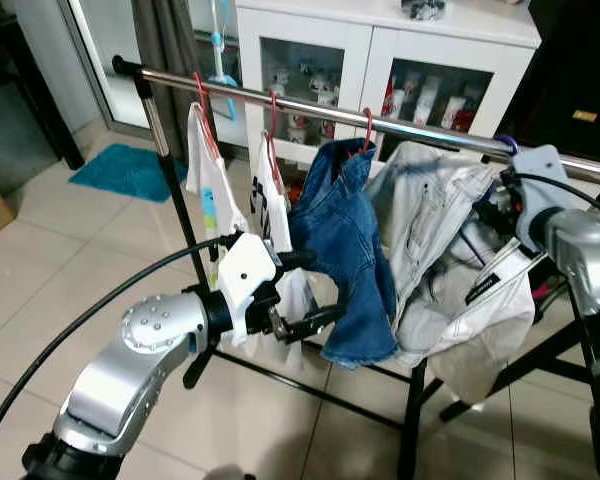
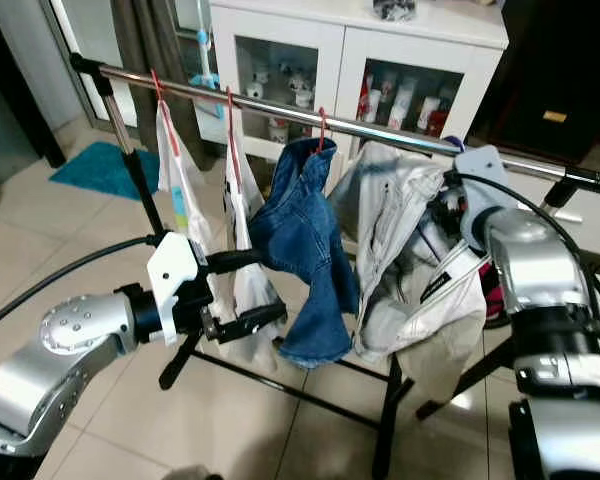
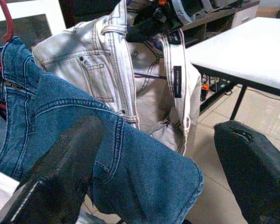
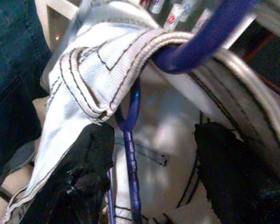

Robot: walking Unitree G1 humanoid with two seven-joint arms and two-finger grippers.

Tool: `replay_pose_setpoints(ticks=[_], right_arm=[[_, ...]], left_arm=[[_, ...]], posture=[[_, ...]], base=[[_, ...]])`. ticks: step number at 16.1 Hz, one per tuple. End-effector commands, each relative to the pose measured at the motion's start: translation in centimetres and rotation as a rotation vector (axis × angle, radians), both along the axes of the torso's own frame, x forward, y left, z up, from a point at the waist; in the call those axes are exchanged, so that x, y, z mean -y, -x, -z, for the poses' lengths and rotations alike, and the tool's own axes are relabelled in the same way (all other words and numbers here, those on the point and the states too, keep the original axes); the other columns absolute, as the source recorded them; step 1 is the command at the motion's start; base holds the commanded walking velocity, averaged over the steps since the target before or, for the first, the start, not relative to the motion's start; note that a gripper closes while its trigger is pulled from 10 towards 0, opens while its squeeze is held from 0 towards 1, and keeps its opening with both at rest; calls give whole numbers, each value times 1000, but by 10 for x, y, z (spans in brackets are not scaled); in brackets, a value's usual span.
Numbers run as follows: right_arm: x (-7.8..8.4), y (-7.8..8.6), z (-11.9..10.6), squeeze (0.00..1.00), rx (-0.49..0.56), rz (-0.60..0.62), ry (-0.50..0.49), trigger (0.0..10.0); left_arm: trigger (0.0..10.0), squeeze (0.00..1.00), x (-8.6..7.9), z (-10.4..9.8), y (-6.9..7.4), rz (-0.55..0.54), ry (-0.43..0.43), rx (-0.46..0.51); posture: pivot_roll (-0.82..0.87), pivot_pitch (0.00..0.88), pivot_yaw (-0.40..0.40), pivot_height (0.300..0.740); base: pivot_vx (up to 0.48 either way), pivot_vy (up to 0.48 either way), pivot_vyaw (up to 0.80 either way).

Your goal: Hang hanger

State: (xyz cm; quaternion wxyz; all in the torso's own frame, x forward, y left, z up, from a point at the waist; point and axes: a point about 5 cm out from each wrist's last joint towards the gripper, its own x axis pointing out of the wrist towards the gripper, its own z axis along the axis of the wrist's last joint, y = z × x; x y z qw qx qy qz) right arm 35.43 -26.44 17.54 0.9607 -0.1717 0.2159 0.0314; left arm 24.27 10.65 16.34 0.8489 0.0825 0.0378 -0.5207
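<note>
A metal clothes rail (image 1: 310, 105) crosses in front of us on a black stand, with a white glass-door cabinet (image 1: 380, 60) behind it on the tiled floor (image 1: 40, 260). From our left to our right the rail carries two white garments (image 1: 215, 190) on red hangers (image 1: 202, 95), a pair of blue jeans (image 1: 345, 250) on another red hanger, and a pair of pale jeans. The pale jeans sit on a blue hanger (image 4: 130, 135), whose hook (image 4: 210, 37) rests against the rail at its right end. Our right end effector (image 4: 154, 172) is at the pale jeans' waistband, fingers spread apart on either side of the hanger's thin blue wire, gripping nothing. Our left end effector (image 1: 305, 290) reaches toward the jeans, fingers open and empty, just short of the blue cloth.
</note>
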Motion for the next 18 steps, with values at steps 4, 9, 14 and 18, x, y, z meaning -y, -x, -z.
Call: replay_pose_setpoints(ticks=[4, 9, 14, 18], right_arm=[[-10, -10, 2, 0, -25, -71, -4, 0], [-11, -13, 7, 0, -48, -89, -14, 0], [-6, -13, 11, 0, -59, -76, -21, 0], [-3, -13, 13, 0, -61, -63, -36, 0]], left_arm=[[10000, 0, -2, -4, 0, 3, -3, 12], [10000, 0, -2, -4, 0, 6, -4, 10], [10000, 0, -2, -4, -1, 11, -11, 8], [10000, 0, -3, -4, -2, 13, -15, 8]], posture=[[72, 31, -26, 740], [69, 32, -20, 740], [74, 29, -17, 740], [76, 25, -13, 740]], base=[[0, 0, 0], [0, 0, 0], [0, 0, 0], [0, 0, 0]])
